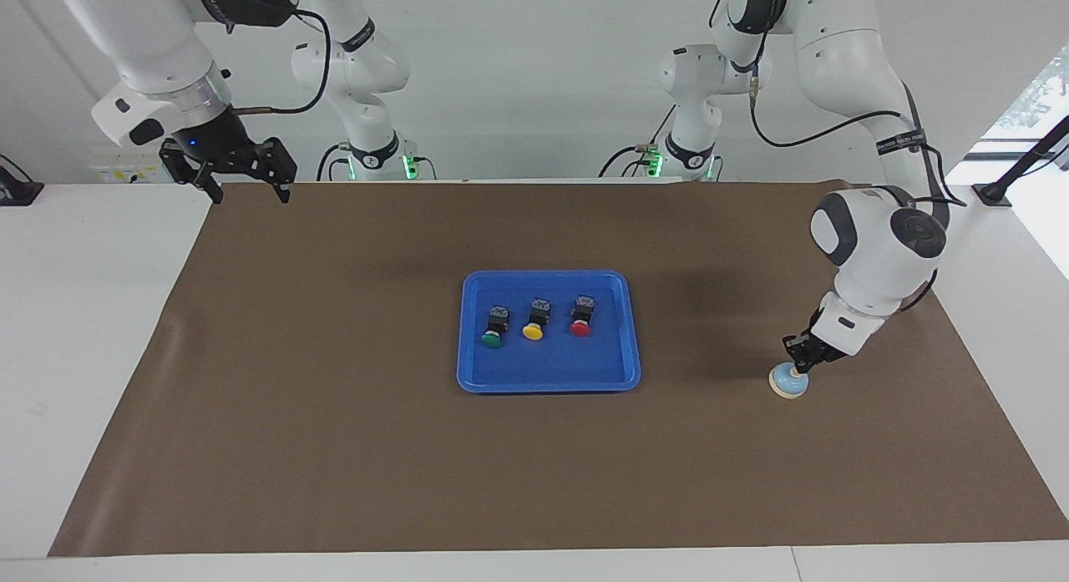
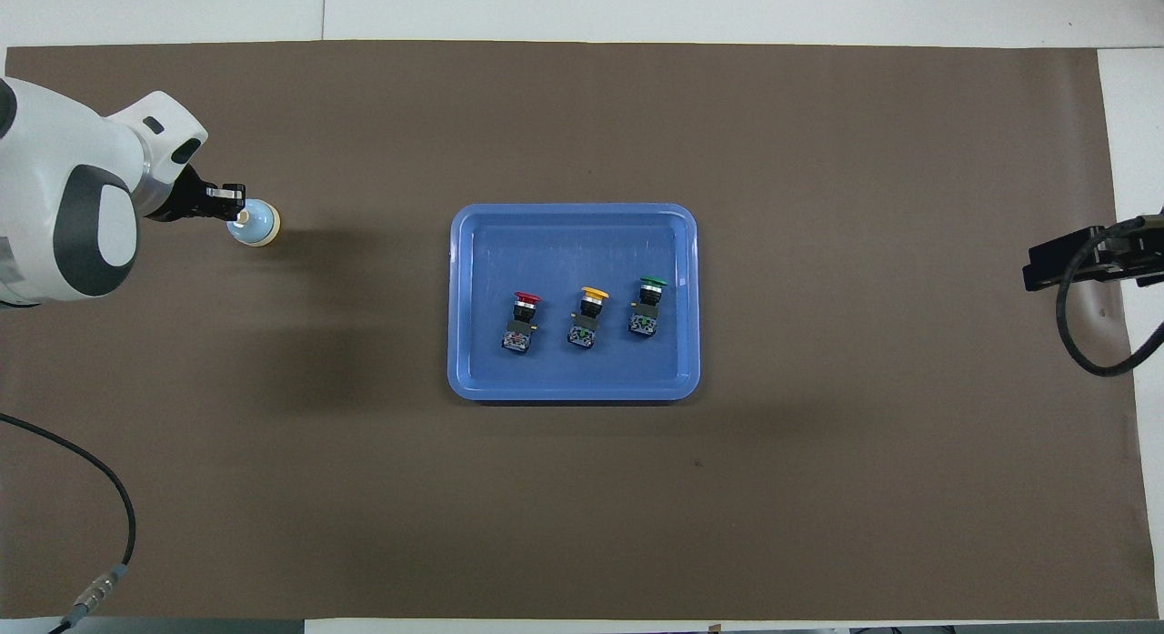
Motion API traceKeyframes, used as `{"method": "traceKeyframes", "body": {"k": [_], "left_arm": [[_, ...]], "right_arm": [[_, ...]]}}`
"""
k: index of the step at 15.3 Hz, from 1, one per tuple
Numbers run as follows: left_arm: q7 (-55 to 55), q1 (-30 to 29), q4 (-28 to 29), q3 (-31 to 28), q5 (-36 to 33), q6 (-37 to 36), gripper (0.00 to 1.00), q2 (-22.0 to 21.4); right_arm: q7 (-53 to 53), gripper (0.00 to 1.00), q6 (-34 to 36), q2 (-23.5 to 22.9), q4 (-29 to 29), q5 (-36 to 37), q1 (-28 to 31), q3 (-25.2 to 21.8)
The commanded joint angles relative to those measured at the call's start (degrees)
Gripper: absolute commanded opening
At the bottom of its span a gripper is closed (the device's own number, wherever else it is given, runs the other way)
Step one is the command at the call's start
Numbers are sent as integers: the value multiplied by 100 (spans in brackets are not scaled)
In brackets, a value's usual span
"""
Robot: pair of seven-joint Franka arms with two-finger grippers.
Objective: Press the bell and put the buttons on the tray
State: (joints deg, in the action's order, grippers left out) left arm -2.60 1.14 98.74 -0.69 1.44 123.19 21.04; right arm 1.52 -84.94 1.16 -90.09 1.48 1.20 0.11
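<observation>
The light-blue bell (image 1: 787,385) stands on the brown mat toward the left arm's end of the table. My left gripper (image 1: 800,366) is shut, tip down, right at the bell's cream knob. In the overhead view my left gripper (image 2: 236,204) sits at the edge of the bell (image 2: 258,225). The blue tray (image 1: 547,385) lies mid-table and holds the green button (image 1: 492,329), the yellow button (image 1: 535,321) and the red button (image 1: 581,317) in a row. My right gripper (image 1: 242,181) is open and empty, raised over the mat's edge at the right arm's end.
The brown mat (image 1: 334,448) covers most of the white table. The tray (image 2: 573,211) shows mid-mat in the overhead view, with my right gripper (image 2: 1082,261) at the mat's edge. A cable (image 2: 109,498) hangs near the left arm.
</observation>
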Motion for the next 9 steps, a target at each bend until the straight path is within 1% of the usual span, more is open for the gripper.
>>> {"method": "traceKeyframes", "body": {"k": [1, 2, 3, 4, 5, 7, 9], "left_arm": [[-30, -35, -83, -27, -39, -856, 0, -652], [-21, -35, -83, -27, -39, -1137, 19, -889], [-21, 8, -74, -27, -39, -1427, 56, -1126], [-12, 26, -56, -27, -39, -1682, 85, -1372], [-4, 35, -48, -18, -39, -1963, 100, -1627], [32, 44, -47, -10, -39, -2368, 100, -2058], [84, 44, -39, -1, -39, -2772, 100, -2332]], "right_arm": [[103, 100, -40, 86, -79, 36, 109, 103], [103, 100, -40, 86, -79, 27, 109, 103], [103, 100, -40, 86, -88, 27, 118, 103], [103, 100, -40, 86, -88, 27, 118, 103], [103, 100, -31, 86, -88, 27, 109, 103], [111, 100, -5, 95, -97, 27, 100, 103], [111, 100, -14, 95, -88, 27, 126, 103]]}}
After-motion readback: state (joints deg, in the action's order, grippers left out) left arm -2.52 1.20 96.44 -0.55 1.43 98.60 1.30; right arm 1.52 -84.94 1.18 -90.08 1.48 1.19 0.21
